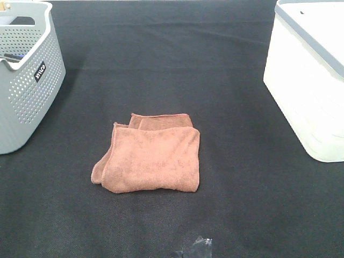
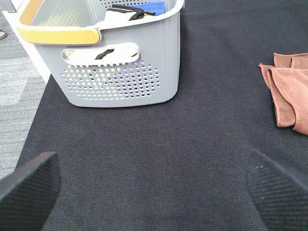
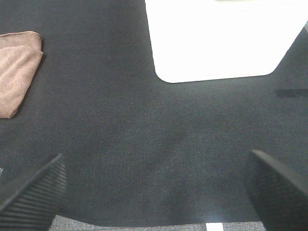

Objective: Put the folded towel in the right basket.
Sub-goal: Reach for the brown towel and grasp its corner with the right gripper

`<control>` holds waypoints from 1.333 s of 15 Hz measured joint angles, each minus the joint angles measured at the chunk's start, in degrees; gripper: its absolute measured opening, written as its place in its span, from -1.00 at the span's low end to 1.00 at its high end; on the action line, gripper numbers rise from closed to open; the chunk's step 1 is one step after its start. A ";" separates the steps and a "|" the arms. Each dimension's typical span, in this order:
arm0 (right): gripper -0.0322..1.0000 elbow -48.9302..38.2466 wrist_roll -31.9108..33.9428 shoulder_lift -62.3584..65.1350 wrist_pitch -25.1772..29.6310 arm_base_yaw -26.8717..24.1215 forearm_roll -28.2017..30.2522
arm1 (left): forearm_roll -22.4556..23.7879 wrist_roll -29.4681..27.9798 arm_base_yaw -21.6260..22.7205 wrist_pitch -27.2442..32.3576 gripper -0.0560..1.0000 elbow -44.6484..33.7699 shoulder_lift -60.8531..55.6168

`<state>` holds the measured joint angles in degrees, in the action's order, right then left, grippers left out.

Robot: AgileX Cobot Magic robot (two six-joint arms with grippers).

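- The left gripper (image 2: 154,192) hangs above the black cloth (image 1: 161,64), angled down and forward toward the grey basket (image 1: 27,91). Its two ribbed fingers (image 2: 29,187) are spread wide, with nothing between them.
- The right gripper (image 3: 156,192) is posed the same way above the cloth, facing the white basket (image 1: 306,80). Its jaws are also set far apart and hold nothing.
- The folded towel (image 1: 150,156), rust-brown, lies flat on the cloth in the middle of the table, between the two baskets and touching neither.
- For the left gripper, the towel sits ahead and off toward the table's centre, well apart from both fingers.
- For the right gripper, the towel also lies ahead and toward the centre, well apart from the fingers. The white basket stands ahead of that gripper on the opposite side from the towel.
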<state>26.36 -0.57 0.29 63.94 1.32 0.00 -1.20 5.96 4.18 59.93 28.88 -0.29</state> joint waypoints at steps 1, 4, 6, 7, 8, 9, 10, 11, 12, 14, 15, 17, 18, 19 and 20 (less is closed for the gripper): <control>0.94 0.00 0.00 0.00 0.00 0.00 0.00 | 0.00 0.00 0.00 0.00 0.95 0.00 0.00; 0.94 0.00 0.00 0.00 0.00 0.00 0.00 | 0.00 0.00 0.00 0.00 0.95 0.00 0.00; 0.94 0.00 0.00 0.00 0.00 0.00 0.00 | 0.00 0.00 0.00 0.00 0.95 0.00 0.00; 0.94 0.00 0.00 0.00 0.00 0.00 0.00 | 0.00 0.00 0.00 0.00 0.95 0.00 0.00; 0.94 0.00 0.00 0.00 0.00 0.00 0.00 | 0.00 0.00 0.00 0.00 0.95 0.00 0.00; 0.94 0.00 0.00 0.00 0.00 0.00 0.00 | 0.00 0.00 0.00 0.00 0.95 0.00 0.00; 0.94 0.00 0.00 0.00 0.00 0.00 0.00 | 0.00 0.00 0.00 0.00 0.95 0.00 0.00; 0.94 0.00 0.00 0.00 0.00 0.00 0.00 | 0.00 0.00 0.00 0.00 0.95 0.00 0.00; 0.94 0.00 0.00 0.00 0.00 0.00 0.00 | 0.00 0.00 0.00 0.00 0.95 0.00 0.00; 0.94 0.00 0.00 0.00 0.00 0.00 0.00 | 0.00 0.00 0.00 0.00 0.95 0.00 0.00; 0.94 0.00 -0.11 0.00 0.00 0.00 0.00 | 0.00 0.00 0.00 0.00 0.95 0.00 0.00; 0.94 0.57 -0.23 -3.15 -0.06 0.00 0.00 | 0.00 0.00 0.00 0.00 0.95 0.00 0.00; 0.92 2.23 0.06 -9.28 -0.06 0.00 -0.52 | 0.00 0.00 0.00 0.00 0.95 0.00 0.00; 0.91 4.87 0.57 -17.53 -0.06 0.00 -1.83 | 0.00 0.00 0.00 0.00 0.95 0.00 0.00; 0.89 9.51 1.66 -29.22 0.11 0.00 -5.73 | 0.00 0.00 0.00 0.00 0.95 0.00 0.00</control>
<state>35.87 1.09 -28.93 64.06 1.32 -5.73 -1.20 5.96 4.18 59.93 28.88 -0.29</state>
